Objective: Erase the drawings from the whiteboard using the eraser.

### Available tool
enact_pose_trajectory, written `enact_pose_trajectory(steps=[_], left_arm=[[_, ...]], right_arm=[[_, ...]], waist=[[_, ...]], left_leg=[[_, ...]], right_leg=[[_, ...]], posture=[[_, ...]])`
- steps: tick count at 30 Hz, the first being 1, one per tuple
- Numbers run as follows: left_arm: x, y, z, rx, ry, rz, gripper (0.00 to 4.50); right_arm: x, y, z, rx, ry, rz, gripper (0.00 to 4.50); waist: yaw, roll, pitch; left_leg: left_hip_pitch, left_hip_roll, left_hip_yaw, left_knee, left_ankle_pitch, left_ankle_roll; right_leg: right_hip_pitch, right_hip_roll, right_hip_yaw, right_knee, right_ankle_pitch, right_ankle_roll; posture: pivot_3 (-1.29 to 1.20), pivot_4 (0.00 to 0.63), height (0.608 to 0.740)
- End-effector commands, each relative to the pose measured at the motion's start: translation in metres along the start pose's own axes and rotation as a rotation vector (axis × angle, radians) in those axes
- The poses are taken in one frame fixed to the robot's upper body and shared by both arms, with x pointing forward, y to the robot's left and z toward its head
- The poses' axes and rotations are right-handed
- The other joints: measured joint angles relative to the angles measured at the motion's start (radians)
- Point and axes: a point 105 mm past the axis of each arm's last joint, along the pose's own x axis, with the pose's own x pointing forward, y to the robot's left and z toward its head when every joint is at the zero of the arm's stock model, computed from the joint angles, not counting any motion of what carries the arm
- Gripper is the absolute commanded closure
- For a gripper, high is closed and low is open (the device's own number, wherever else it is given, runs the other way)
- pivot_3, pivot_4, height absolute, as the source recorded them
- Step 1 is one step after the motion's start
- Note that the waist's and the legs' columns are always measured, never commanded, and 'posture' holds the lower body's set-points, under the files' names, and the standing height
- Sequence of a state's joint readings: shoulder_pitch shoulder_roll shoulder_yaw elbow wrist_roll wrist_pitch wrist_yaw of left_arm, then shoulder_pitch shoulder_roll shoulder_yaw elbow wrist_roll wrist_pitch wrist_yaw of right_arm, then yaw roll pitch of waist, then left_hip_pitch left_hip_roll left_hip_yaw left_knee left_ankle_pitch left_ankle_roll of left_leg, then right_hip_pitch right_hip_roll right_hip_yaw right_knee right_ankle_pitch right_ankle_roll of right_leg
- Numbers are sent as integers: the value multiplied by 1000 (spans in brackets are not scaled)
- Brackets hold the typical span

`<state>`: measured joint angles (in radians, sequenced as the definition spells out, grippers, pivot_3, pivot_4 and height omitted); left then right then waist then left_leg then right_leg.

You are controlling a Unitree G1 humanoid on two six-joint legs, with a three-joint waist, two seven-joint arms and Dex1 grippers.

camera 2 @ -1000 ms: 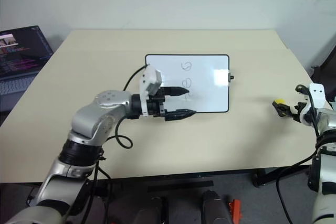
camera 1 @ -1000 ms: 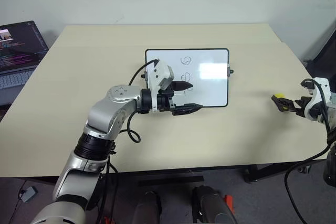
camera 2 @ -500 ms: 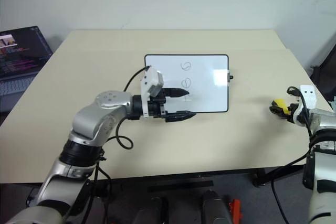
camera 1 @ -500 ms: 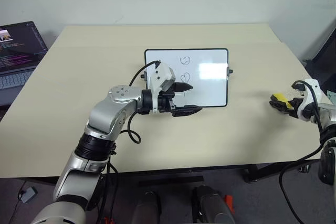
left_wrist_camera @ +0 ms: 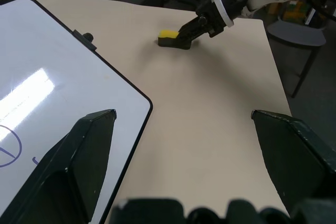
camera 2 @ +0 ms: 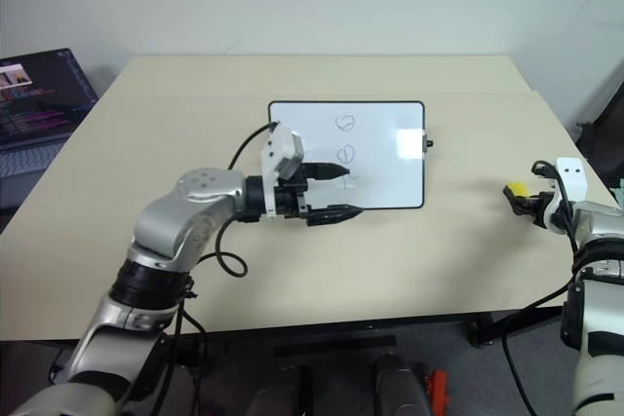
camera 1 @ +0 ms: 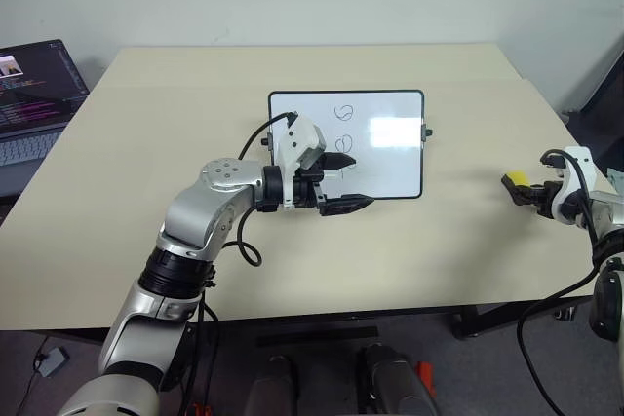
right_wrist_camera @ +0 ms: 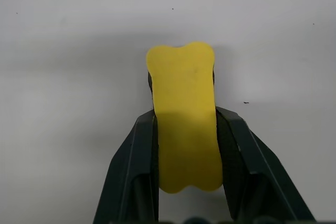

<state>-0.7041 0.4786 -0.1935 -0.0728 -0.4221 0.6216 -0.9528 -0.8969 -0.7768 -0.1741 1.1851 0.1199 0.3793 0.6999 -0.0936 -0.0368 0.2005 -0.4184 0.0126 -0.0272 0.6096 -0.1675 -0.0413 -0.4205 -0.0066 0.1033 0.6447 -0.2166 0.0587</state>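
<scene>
From the head we look forward and down over the table (camera 1: pixel 117 241), the two eye views offset slightly and sharing the whiteboard (camera 1: pixel 390 158) at centre and a laptop (camera 1: pixel 34 94) at far left. Our left wrist camera sits low over the board's left end, facing right across the table toward the right gripper (left_wrist_camera: pixel 181 38) and the eraser (left_wrist_camera: pixel 169 34). Our right wrist camera looks down very close on that eraser between its own fingers (right_wrist_camera: pixel 136 166).

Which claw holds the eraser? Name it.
The right claw, shut on the yellow eraser near the table's right edge; the left claw hangs open and empty over the whiteboard.
</scene>
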Motion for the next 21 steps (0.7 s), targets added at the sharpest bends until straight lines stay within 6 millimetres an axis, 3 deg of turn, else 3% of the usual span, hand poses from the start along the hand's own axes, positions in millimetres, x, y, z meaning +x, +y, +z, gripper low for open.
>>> enact_pose_trajectory(steps=[1, 4, 8, 12, 15, 21], left_arm=[[-2, -2, 12, 52, -29, 1, 0], [-4, 0, 12, 54, -25, 9, 0], [-13, 5, 10, 49, -18, 38, 0], [-25, 12, 7, 40, 0, 84, 0], [-46, 22, -1, 25, 30, 159, 0], [-84, 40, -14, 14, 93, 306, 0]], right_arm=[[-5, 1, 23, -7, -80, 16, 3356], [-9, 5, 37, -1, -144, 48, 3356], [-18, 23, 70, 52, -293, 152, 3357], [-31, 54, 98, 96, -408, 275, 3357], [-42, 91, 115, 131, -488, 396, 3360], [-53, 149, 133, 178, -566, 565, 3362]], waist=[[0, 0, 0], [0, 0, 0], [-5, 0, 0], [-9, 0, 0], [-11, 0, 0], [-9, 0, 0]], left_leg=[[0, 0, 0, 0, 0, 0], [0, 0, 0, 0, 0, 0], [0, 0, 0, 0, 0, 0], [1, 1, -1, 0, 0, 0], [0, 1, -2, 0, 0, 0], [0, 1, -2, 0, 0, 0]], right_leg=[[0, 0, 0, 0, 0, 0], [0, 0, 0, 0, 0, 0], [0, 0, 0, 1, 1, 1], [0, 0, 0, 1, 1, 2], [0, 1, -1, 1, 1, 2], [0, 1, -2, 2, 0, 1]], posture=[[0, 150, 740], [0, 150, 740], [0, 150, 740], [0, 150, 740], [0, 150, 740], [0, 150, 740]])
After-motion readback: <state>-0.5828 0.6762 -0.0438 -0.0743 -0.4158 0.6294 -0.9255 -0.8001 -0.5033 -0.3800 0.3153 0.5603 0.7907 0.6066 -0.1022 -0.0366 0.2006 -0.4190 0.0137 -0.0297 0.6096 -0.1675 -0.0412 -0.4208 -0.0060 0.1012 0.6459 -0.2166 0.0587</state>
